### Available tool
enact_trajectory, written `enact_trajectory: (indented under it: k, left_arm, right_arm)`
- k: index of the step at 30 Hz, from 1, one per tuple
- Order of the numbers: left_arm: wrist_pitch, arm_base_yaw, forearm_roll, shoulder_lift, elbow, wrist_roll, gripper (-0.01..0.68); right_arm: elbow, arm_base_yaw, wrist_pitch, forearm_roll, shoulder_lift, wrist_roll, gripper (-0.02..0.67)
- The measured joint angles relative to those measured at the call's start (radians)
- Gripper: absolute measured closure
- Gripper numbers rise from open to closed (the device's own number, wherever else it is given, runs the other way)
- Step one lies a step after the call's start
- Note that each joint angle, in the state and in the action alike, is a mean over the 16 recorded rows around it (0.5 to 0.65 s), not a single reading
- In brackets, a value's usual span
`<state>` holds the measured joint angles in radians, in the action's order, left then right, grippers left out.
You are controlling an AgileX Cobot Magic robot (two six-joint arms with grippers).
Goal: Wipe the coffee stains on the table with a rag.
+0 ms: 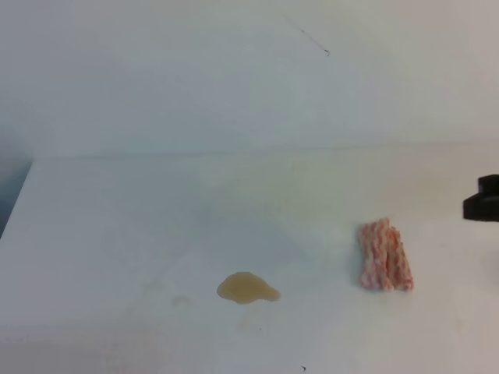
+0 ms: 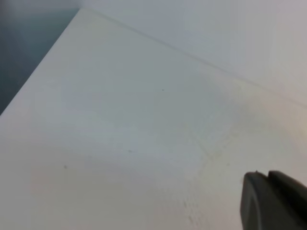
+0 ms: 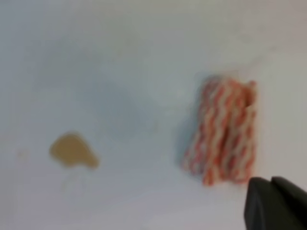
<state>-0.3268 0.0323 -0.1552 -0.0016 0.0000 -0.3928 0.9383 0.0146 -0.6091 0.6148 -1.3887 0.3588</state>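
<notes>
The coffee stain (image 1: pixel 248 288) is a small tan puddle on the white table (image 1: pixel 117 234), front middle. It also shows in the right wrist view (image 3: pixel 72 151). The pink-red and white rag (image 1: pixel 384 255) lies bunched on the table to the right of the stain, apart from it, and is seen blurred in the right wrist view (image 3: pixel 223 132). Only a dark part of my right gripper (image 1: pixel 483 199) shows at the right edge, above and right of the rag; a dark corner of it (image 3: pixel 276 203) hangs just off the rag. A dark corner of my left gripper (image 2: pixel 273 201) shows over bare table.
A plain pale wall (image 1: pixel 234 70) rises behind the table's back edge. The table's left edge (image 1: pixel 15 202) drops off to a dark floor, also seen in the left wrist view (image 2: pixel 29 43). Faint grey smudges (image 1: pixel 181 300) lie left of the stain.
</notes>
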Motion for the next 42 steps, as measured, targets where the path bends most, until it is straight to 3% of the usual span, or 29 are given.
enact_trajectory:
  k: [4,8,15,20,28,42]
  left_arm:
    - [0.000,0.000,0.000,-0.002,0.003,0.000,0.674]
    - [0.000,0.000,0.000,-0.002,0.003,0.000,0.674]
    - [0.000,0.000,0.000,0.000,0.003,0.000,0.674]
    - [0.000,0.000,0.000,0.002,0.000,0.000,0.674]
    - [0.000,0.000,0.000,0.002,0.000,0.000,0.674]
    - [0.000,0.000,0.000,0.002,0.000,0.000,0.674]
  right_arm:
    - [0.057,0.051,-0.082,0.050,-0.117,0.151,0.565]
    - [0.138,0.124,-0.138,-0.008,-0.224,0.176,0.476]
    - [0.290,0.253,-0.143,-0.266,-0.387,-0.029,0.333]
    - [0.379,0.300,-0.145,-0.419,-0.491,-0.179,0.296]
    - [0.446,0.313,-0.150,-0.507,-0.623,-0.277,0.321]
    - [0.494,0.313,-0.205,-0.483,-0.696,-0.219,0.616]
